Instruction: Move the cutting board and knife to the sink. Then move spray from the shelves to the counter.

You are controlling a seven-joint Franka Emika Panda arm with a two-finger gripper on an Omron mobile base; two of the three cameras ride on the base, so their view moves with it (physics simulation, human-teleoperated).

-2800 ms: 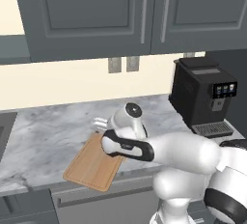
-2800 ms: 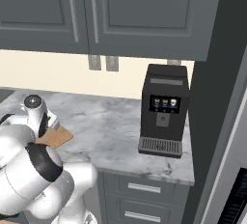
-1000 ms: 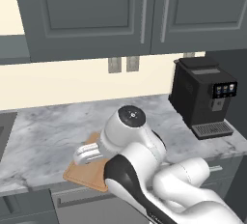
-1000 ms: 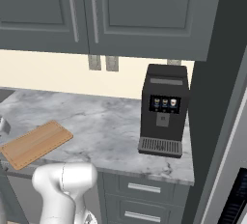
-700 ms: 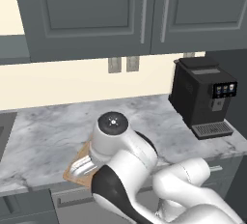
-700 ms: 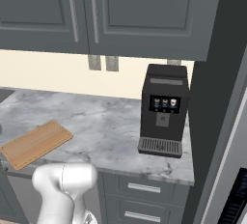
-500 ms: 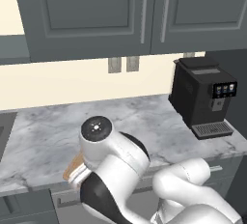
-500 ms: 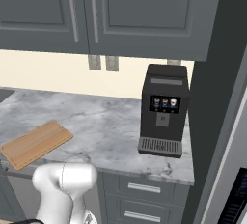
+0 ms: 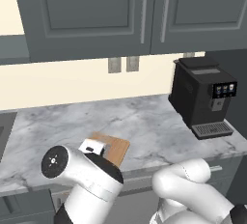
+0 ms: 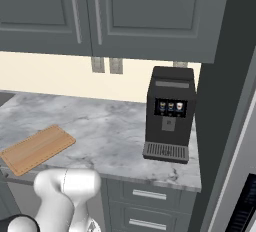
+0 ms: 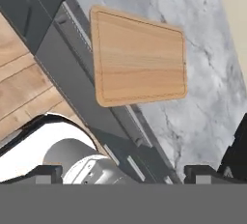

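cutting board (image 11: 137,59) lies flat on the marble desk (image 10: 115,131), close to its front edge, bare-topped; end effector (image 11: 123,172) in front of it, looking down at a slant, jaws fully spread, holding nothing, not touching the board; coffee machine (image 10: 170,113) stands well apart at the desk's right end

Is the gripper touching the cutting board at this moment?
Apart. In the hand view the cutting board lies untouched on the counter, well beyond the gripper, whose fingertips stand wide apart with nothing between them.
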